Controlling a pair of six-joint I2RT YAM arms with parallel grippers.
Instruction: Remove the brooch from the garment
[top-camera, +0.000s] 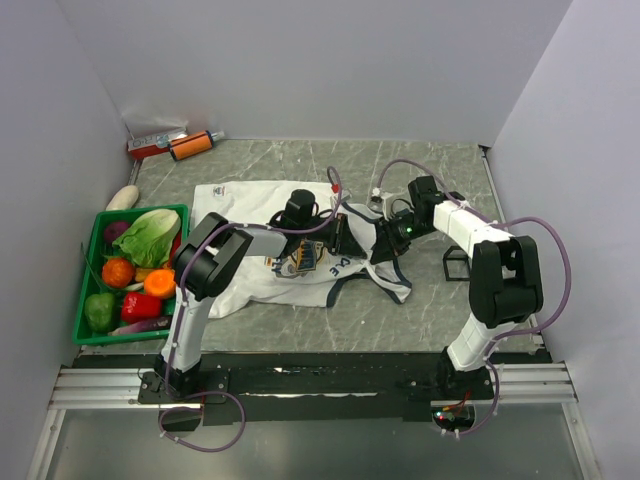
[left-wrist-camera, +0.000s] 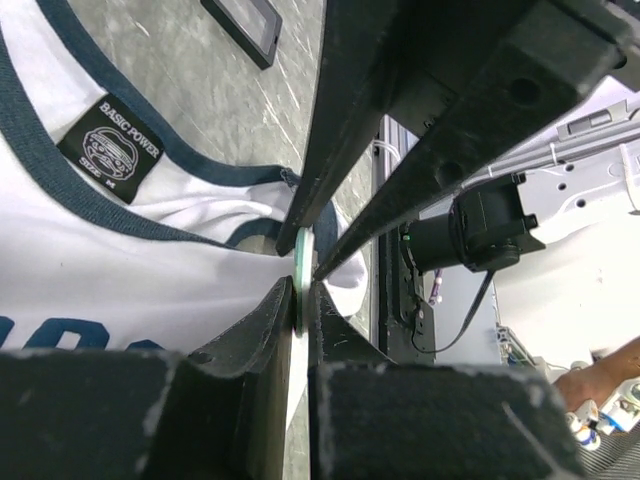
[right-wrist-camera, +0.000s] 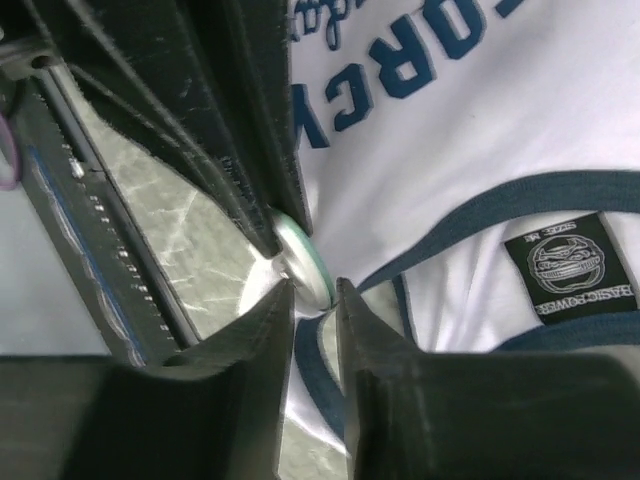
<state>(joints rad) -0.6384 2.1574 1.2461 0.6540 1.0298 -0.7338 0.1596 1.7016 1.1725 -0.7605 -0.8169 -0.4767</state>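
Green plastic forms the basket (top-camera: 130, 211) at the far left of the overhead frame, filled with vegetables. To its right the garment (top-camera: 235, 205), white with navy trim, lies spread across the grey marbled table (top-camera: 440, 320) near the middle of the frame. Its blue chest lettering faces up and a black neck label (left-wrist-camera: 108, 155) shows inside the collar.

At the jersey's right side, by the navy neckline, the 2 grippers meet tip to tip. The left gripper (left-wrist-camera: 303, 300) has its fingers closed on the brooch (right-wrist-camera: 298, 252), a thin pale disc that the left wrist view shows edge-on, clamped between both pads. The disc sits against a fold of white cloth at the collar, so it is still on the garment.

The right gripper (right-wrist-camera: 315, 295) comes in from the opposite side. Its 2 fingers stand narrowly apart with the disc's rim at the gap between them, and I cannot tell whether they actually press it.

Further right, a small black frame (left-wrist-camera: 245, 25) lies flat on the table, apart from the cloth.
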